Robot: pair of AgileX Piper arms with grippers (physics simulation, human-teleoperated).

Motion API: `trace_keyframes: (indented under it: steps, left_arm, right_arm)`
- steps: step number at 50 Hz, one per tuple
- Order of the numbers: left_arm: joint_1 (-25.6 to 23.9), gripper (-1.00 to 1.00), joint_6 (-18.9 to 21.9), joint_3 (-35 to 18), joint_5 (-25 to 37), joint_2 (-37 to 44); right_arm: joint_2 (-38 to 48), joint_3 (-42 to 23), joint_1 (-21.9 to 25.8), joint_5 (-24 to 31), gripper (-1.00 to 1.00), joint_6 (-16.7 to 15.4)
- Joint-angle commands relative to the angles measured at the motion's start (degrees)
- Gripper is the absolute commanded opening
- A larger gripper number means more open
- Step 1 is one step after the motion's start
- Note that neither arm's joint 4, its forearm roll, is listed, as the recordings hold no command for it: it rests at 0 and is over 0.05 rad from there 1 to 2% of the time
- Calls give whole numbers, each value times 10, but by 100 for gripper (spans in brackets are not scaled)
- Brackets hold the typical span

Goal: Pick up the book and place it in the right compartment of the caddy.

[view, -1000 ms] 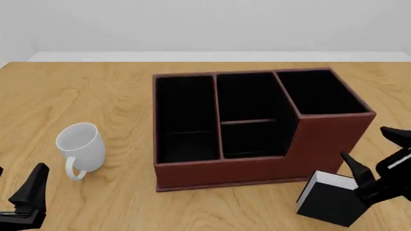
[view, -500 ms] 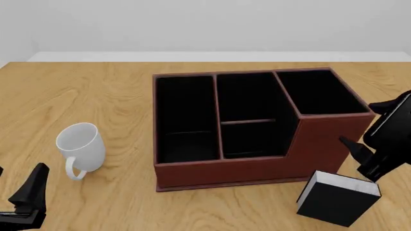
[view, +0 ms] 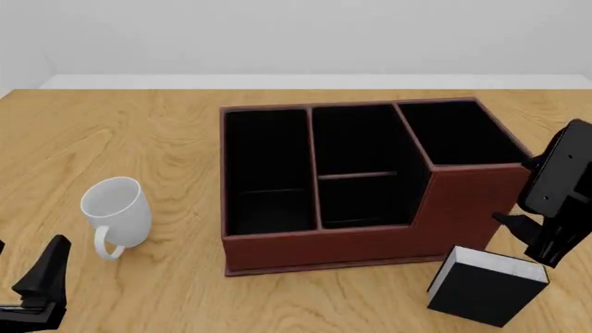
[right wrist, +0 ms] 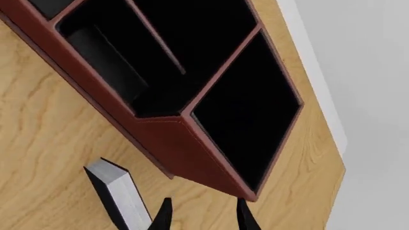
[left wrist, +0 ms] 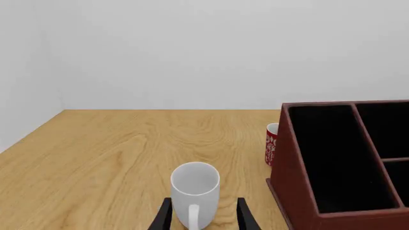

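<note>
The black book (view: pixel 483 290) with white page edges stands on the table in front of the caddy's right end; the right wrist view shows the book (right wrist: pixel 118 196) beside the fingers, not between them. The reddish-brown caddy (view: pixel 324 246) sits mid-table. Its tall right compartment (view: pixel 462 135) is black-lined and holds nothing; from the right wrist the right compartment (right wrist: pixel 246 120) lies ahead. My right gripper (view: pixel 536 239) hangs open just above and to the right of the book, apart from it; the right gripper (right wrist: pixel 201 216) holds nothing. My left gripper (view: pixel 32 260) is open at the front left.
A white mug (view: pixel 116 211) stands left of the caddy, its handle toward me, and the mug (left wrist: pixel 195 184) is just ahead of the left fingers (left wrist: pixel 163 218). A red patterned cup (left wrist: pixel 272 143) stands behind the caddy's left end.
My right gripper has come up off the book's upper corner and swung upward. The book stays on the table, its white edge now facing up. The left arm has not moved.
</note>
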Motion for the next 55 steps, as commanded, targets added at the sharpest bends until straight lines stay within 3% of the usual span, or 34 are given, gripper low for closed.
trace_keyframes:
  steps: [1, 2, 12, 55]
  left_arm:
    - [0, 100, 0, 0, 0, 0]
    - [0, 100, 0, 0, 0, 0]
    - [0, 100, 0, 0, 0, 0]
    - [0, 100, 0, 0, 0, 0]
  right_arm:
    - [-3, 2, -6, 50, 100, -23]
    - [1, -7, -3, 60, 100, -11]
    - [-1, 6, 1, 86, 100, -15]
    - [-8, 70, 9, 132, 100, 16]
